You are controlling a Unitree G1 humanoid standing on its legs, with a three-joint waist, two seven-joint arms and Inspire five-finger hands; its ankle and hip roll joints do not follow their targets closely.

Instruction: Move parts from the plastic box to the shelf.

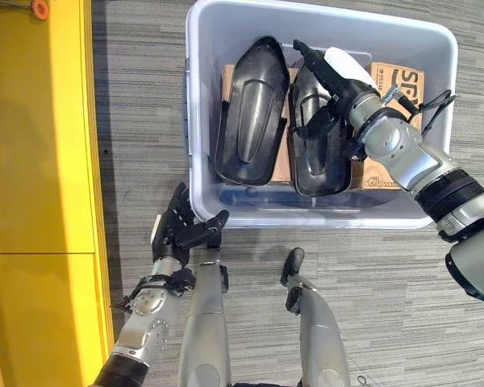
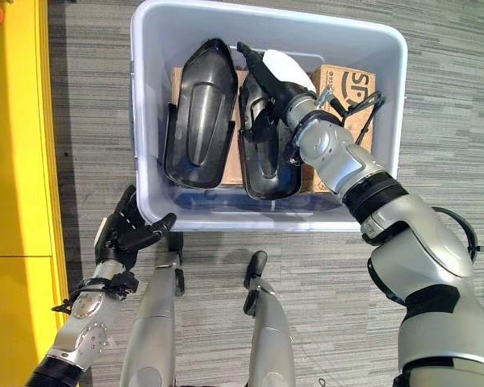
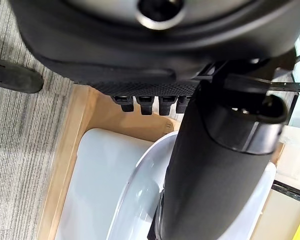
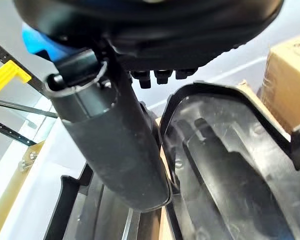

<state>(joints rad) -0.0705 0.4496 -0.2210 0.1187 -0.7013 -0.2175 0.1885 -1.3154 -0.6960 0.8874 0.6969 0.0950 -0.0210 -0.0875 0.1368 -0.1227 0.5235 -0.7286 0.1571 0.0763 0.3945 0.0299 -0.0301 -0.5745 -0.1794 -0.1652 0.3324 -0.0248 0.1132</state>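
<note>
A pale grey plastic box [image 1: 306, 218] stands on the floor and holds two long black moulded parts side by side. The left part [image 1: 254, 105] lies free. My right hand [image 1: 329, 74] reaches into the box from the right and hovers over the far end of the right part [image 1: 319, 157], fingers straight and holding nothing. In the right wrist view its thumb [image 4: 115, 145] points down between the two parts, with the right part [image 4: 225, 165] just beyond. My left hand [image 1: 177, 226] rests open at the box's near left corner, its thumb against the rim.
Flat cardboard boxes [image 1: 399, 81] lie under the parts at the bottom of the box. A yellow shelf unit [image 1: 32, 161] runs along the left side. Grey striped carpet [image 1: 137, 121] separates it from the box.
</note>
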